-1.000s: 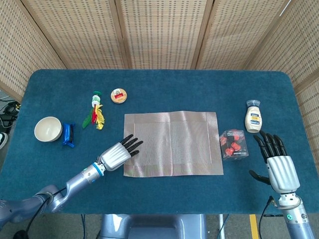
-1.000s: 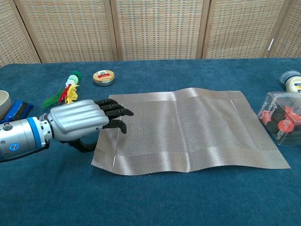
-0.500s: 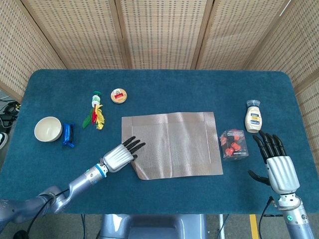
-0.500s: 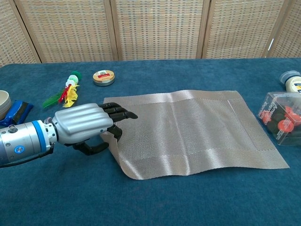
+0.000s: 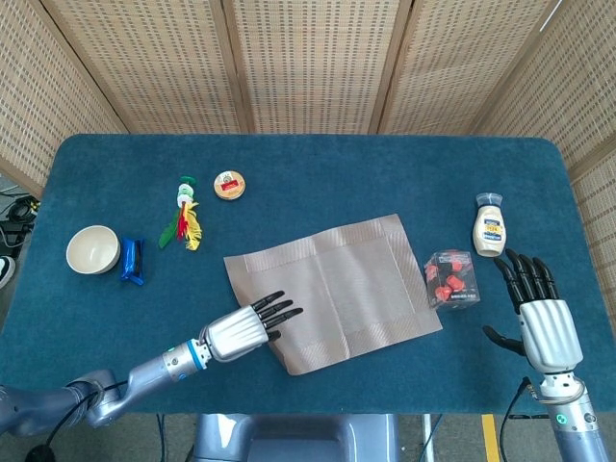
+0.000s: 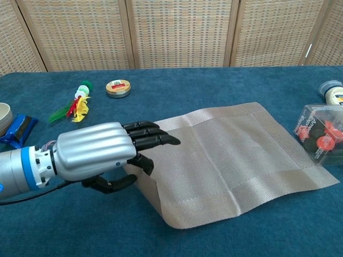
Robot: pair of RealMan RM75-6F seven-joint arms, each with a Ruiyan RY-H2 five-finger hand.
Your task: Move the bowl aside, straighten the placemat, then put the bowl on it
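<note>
One placemat point(image 5: 332, 292), one bowl point(image 5: 92, 249), two hands, all on a blue table point(image 5: 318, 173). Also one blue wrapped bar point(image 5: 132, 261), one feather toy point(image 5: 184, 217), one round tin point(image 5: 229, 185), one clear box w/ red bits point(image 5: 452, 280), one squeeze bottle point(image 5: 490, 227).

Taking the placemat as landmark: it lies near table centre, turned at an angle to the table edges, its far-right corner up toward the box and its near corner pointing at the front edge. Bowl sits well apart to its left, near the table's left edge, upright, w/ the blue bar just beside it on the mat side. Feather toy and tin lie beyond the mat's left corner, toward the back. Clear box is just off the mat's right edge, close to touching it; bottle is behind and right of the box. Nothing lies on the mat except the left hand's fingers.

Left hand point(image 5: 243, 330) is at the mat's near-left edge, fingers point(image 6: 153, 135) stretched flat over the fabric, thumb tucked below; chest view shows the thumb at the mat's edge, but can't tell if it pinches the fabric. Right hand point(image 5: 542, 320) is right of the box, fingers apart, holding nothing.

Mat looks grey-beige, woven, w/ a border band all round, fold creases across it; near edge ripples and lifts slightly in chest view. Bowl is cream-white, inside looks bare.
</note>
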